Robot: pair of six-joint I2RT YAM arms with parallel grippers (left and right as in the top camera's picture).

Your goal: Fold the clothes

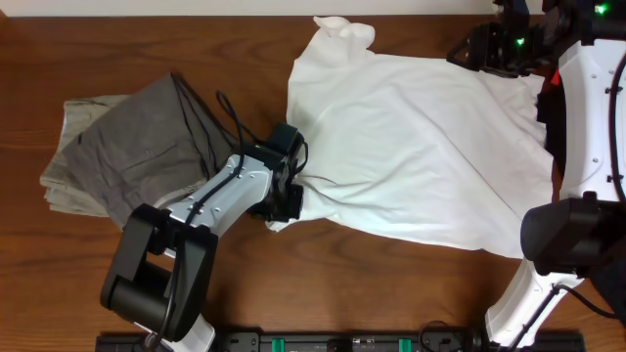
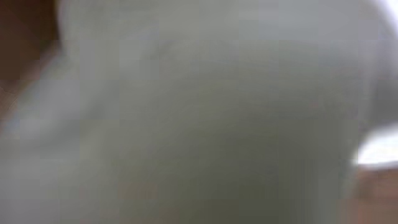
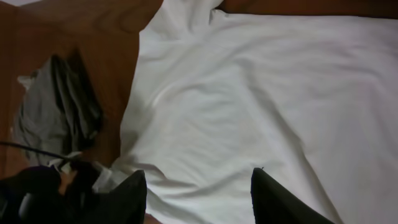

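Note:
A large white T-shirt (image 1: 421,147) lies spread over the middle and right of the table, neck end at the left. Folds in its near-left corner run together at my left gripper (image 1: 290,191), which is shut on that corner. In the left wrist view, blurred white T-shirt fabric (image 2: 199,112) fills the frame and hides the fingers. My right gripper (image 1: 471,51) hangs over the shirt's far right part. Its fingers stand apart above the T-shirt (image 3: 249,93), and the right gripper (image 3: 199,173) holds nothing. Folded grey-khaki trousers (image 1: 122,152) lie at the left, also visible as trousers (image 3: 56,109).
A black cable (image 1: 205,122) trails across the trousers to the left arm. The right arm's white body (image 1: 587,137) stands along the right edge, partly over the shirt. A black rail (image 1: 342,342) runs along the front edge. Bare wooden table (image 1: 196,49) shows at the far left.

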